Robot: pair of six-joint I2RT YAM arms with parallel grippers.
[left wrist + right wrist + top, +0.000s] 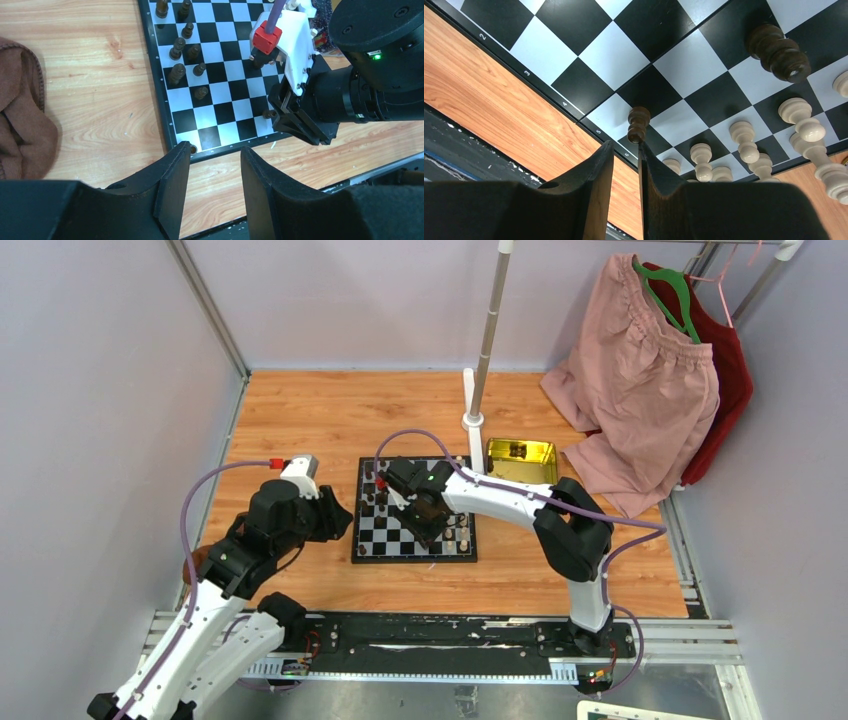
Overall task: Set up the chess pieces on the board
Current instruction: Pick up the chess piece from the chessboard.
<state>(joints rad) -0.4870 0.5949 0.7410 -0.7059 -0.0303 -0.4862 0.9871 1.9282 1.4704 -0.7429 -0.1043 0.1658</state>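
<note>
Nearest, by the near left corner of the board [385, 542]: left claw [215, 160], black wedge-shaped fingers spread apart with nothing between them, above the orange-grained wooden table [300, 410]. To its left, a rumpled brown cloth [20, 125].

Over the board's near edge: right claw [625, 150], fingers a narrow slit apart, a turned dark pawn [638, 124] upright right at their tips by the rim. Pinched or merely touched, impossible to tell.

Mid-table, lying flat: glossy board of black and silvery-white squares inside a thin black numbered rim. Dark pieces [177, 72], lathe-turned brown, bunched along its left side. Cream pieces [744, 140], smooth and knobbed, clustered near right.

Beyond: shiny gold tray [520, 460], pale upright pole [488, 340], pink garment [635, 390] and red garment [730, 370] on hangers.
</note>
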